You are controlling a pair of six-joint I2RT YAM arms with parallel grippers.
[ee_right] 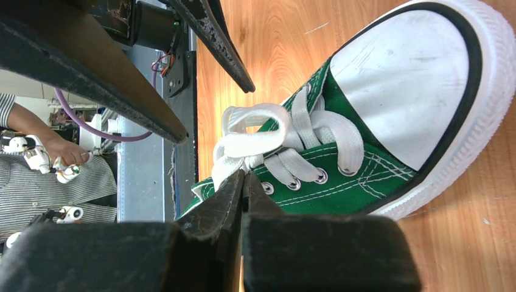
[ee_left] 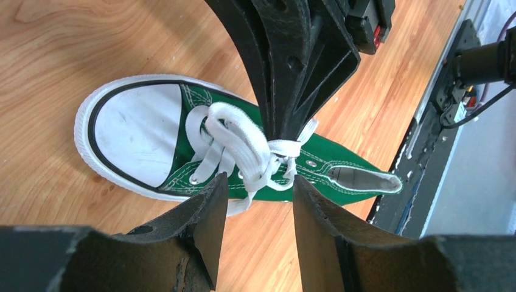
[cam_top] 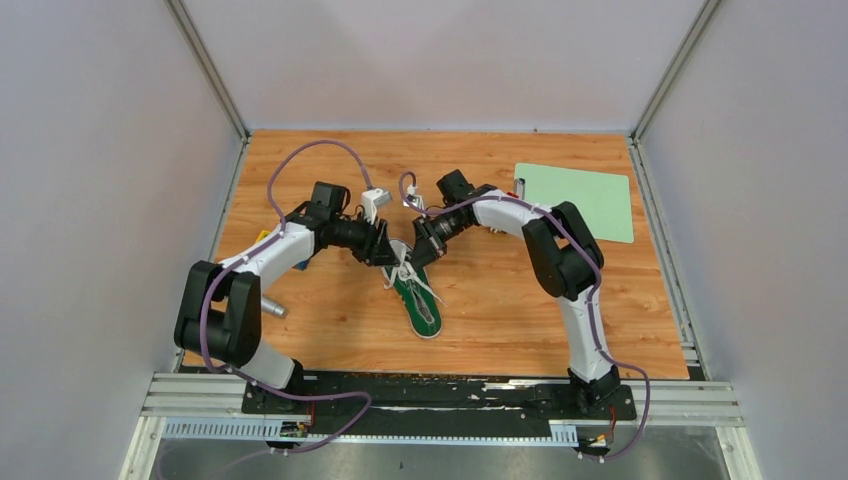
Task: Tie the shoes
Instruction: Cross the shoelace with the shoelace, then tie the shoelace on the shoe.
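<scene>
Small green canvas sneaker (ee_left: 140,134), mid-knot: right gripper (ee_right: 242,182) clamps its white flat lace (ee_right: 249,146); left gripper (ee_left: 258,188), jaws apart, probably pinches the loop (ee_left: 237,137) next

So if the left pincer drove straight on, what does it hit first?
Probably the white laces bunched on the green sneaker, dead ahead of the open left pincer; the right pincer, shut on a lace, sits just beyond. Depth is unclear.
</scene>
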